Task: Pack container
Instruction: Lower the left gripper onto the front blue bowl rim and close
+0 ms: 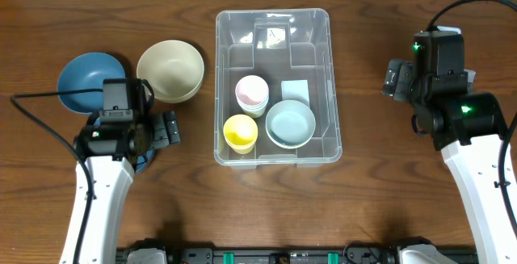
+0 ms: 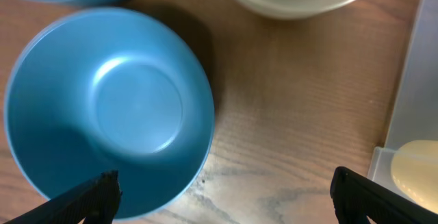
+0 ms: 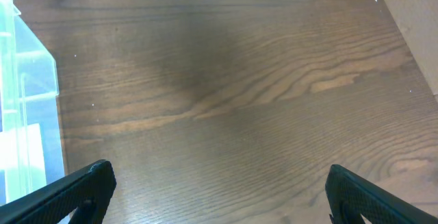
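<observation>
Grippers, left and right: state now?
Left gripper: open, holding nothing.
Right gripper: open, holding nothing.

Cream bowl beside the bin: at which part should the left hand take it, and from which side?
Take the cream bowl by its rim, from above, at the edge nearest the left hand. It stands upright and empty, so one finger can go inside the thin wall and one outside. That edge looks free; the right edge is close to the bin.
</observation>
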Controlling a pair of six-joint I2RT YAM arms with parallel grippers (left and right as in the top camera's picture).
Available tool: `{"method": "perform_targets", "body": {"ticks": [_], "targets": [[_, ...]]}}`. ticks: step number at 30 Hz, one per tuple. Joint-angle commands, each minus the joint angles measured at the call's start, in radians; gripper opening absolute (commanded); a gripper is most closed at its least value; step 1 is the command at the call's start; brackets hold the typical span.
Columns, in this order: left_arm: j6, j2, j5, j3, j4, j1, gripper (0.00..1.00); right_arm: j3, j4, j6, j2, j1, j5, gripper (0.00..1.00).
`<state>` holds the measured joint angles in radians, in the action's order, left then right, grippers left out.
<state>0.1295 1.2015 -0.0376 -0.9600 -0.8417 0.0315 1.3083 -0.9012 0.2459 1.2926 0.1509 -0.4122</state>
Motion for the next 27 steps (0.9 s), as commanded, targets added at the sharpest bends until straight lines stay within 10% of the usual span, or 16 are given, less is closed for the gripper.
{"method": "perform_targets", "body": {"ticks": [1,27], "targets": [[0.034,0.036,-0.016,-0.005,-0.002,-0.002,0.98,0.015,-0.002,0.008,-0.01,-0.007,-0.01,0.99],[0.059,0.309,-0.084,0.002,0.23,-0.003,0.98,0.015,-0.002,0.008,-0.01,-0.007,-0.01,0.99]]}}
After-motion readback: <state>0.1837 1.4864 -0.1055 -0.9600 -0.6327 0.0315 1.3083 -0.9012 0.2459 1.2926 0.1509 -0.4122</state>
